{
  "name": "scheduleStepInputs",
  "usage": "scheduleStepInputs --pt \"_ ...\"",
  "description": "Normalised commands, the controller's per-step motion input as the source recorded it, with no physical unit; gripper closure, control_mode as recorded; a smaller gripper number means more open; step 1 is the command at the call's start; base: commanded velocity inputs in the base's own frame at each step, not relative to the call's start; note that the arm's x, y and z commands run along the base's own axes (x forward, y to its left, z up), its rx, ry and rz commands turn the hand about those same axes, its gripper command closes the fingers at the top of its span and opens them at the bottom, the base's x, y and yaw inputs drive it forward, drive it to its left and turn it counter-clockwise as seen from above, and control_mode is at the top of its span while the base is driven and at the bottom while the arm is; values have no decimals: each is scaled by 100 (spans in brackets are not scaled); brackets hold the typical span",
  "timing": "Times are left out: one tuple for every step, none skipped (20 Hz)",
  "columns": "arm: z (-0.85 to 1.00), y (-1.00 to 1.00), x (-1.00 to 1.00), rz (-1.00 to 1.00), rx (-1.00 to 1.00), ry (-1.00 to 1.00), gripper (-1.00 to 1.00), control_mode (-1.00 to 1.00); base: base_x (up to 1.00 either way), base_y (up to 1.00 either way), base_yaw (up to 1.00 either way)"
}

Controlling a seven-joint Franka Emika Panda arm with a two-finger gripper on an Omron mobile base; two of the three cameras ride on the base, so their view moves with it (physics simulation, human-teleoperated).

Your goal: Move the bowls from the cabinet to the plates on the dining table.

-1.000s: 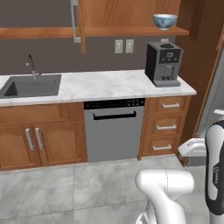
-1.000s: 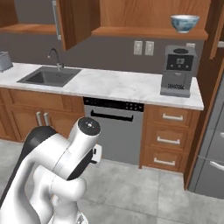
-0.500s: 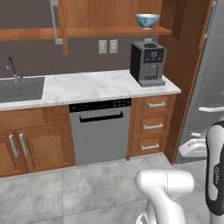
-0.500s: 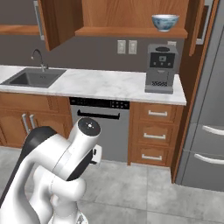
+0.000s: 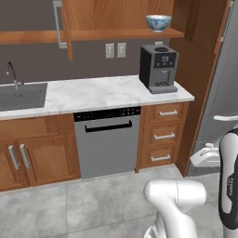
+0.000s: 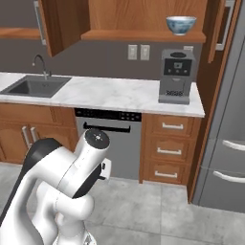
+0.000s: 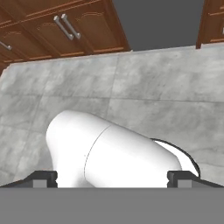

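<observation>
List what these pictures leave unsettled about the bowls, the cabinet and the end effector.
- White and blue bowl on the cabinet shelf: its inside is hidden by its own rim in both base views.
- Cabinet door: cut off by the top edge in both base views, so its full height is unknown.
- End effector: in the hand view only the two finger tips show, far apart; the grey band cuts off the rest.
</observation>
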Motion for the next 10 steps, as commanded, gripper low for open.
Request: scheduleStepInputs --pt "0 0 0 0 0 0 -100 100 61 22 0" --pt "0 0 0 0 0 0 -100 100 64 22 0" --pt "0 0 0 0 0 0 -100 100 64 22 0" --pt "0 0 0 0 0 0 -100 100 65 22 0" --pt "0 0 0 0 0 0 -100 100 64 21 0" --pt "0 0 0 0 0 0 -100 100 64 21 0" --pt "0 0 0 0 0 0 -100 100 64 22 0" --pt "0 0 0 0 0 0 -100 100 65 23 0" --pt "0 0 0 0 0 0 -100 100 66 24 0" --pt "0 0 0 0 0 0 -100 100 67 24 0"
